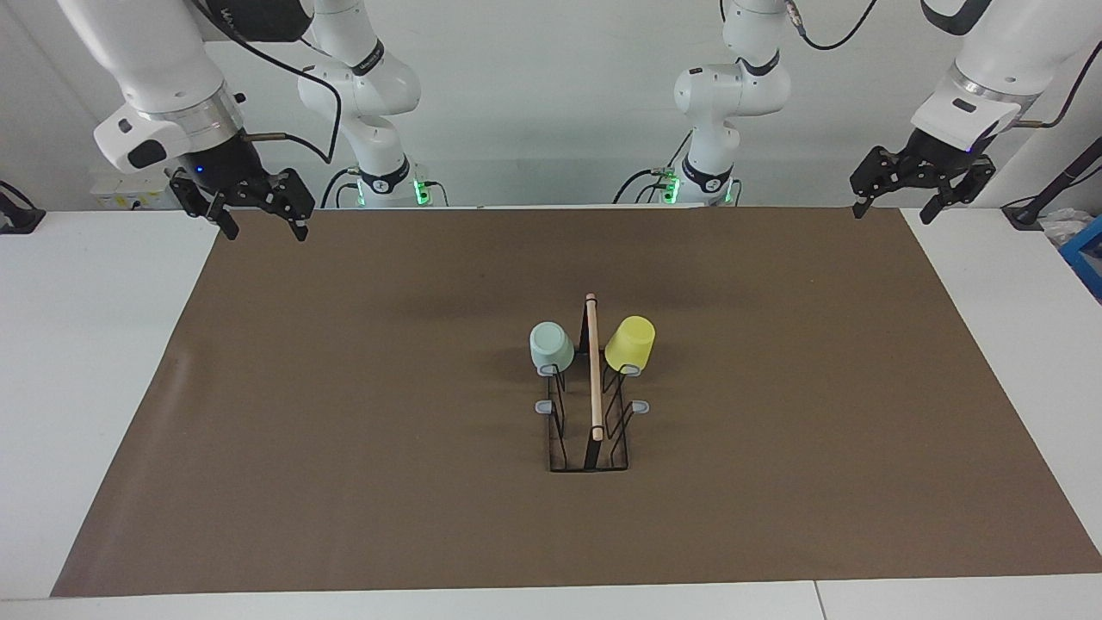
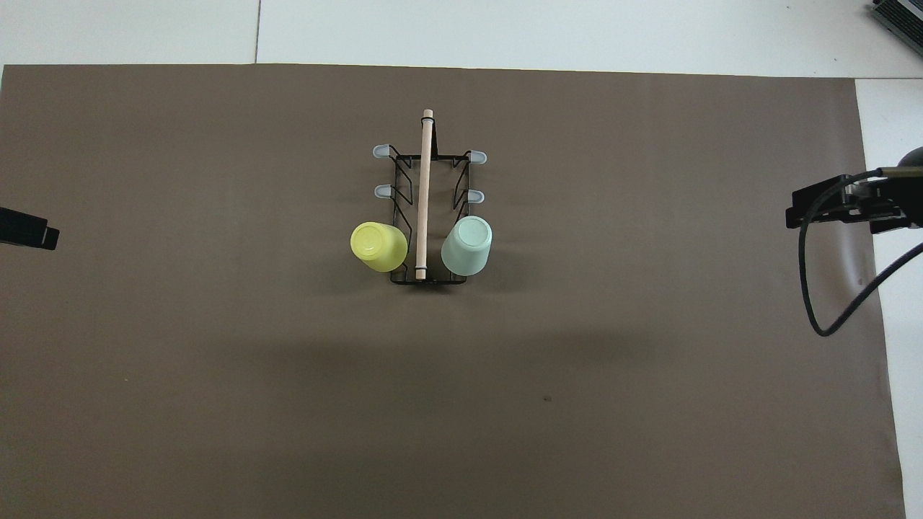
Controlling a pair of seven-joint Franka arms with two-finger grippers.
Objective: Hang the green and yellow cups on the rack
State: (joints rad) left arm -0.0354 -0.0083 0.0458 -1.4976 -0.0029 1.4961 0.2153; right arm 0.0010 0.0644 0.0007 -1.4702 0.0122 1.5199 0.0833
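The rack (image 1: 594, 379) stands mid-table on the brown mat, its wooden rod pointing away from the robots; it also shows in the overhead view (image 2: 425, 187). The mint green cup (image 1: 551, 346) (image 2: 467, 246) hangs upside down on the rack's peg nearest the robots, on the right arm's side. The yellow cup (image 1: 630, 343) (image 2: 378, 246) hangs likewise on the left arm's side. My right gripper (image 1: 265, 229) is open and empty, raised over the mat's side edge at the right arm's end. My left gripper (image 1: 894, 212) is open and empty over the side edge at the left arm's end. The left arm waits; the right arm is moving.
The brown mat (image 1: 344, 413) covers most of the white table (image 1: 86, 362). Several grey-tipped pegs (image 1: 544, 406) farther from the robots stand bare. A blue box (image 1: 1086, 258) sits at the table's edge at the left arm's end.
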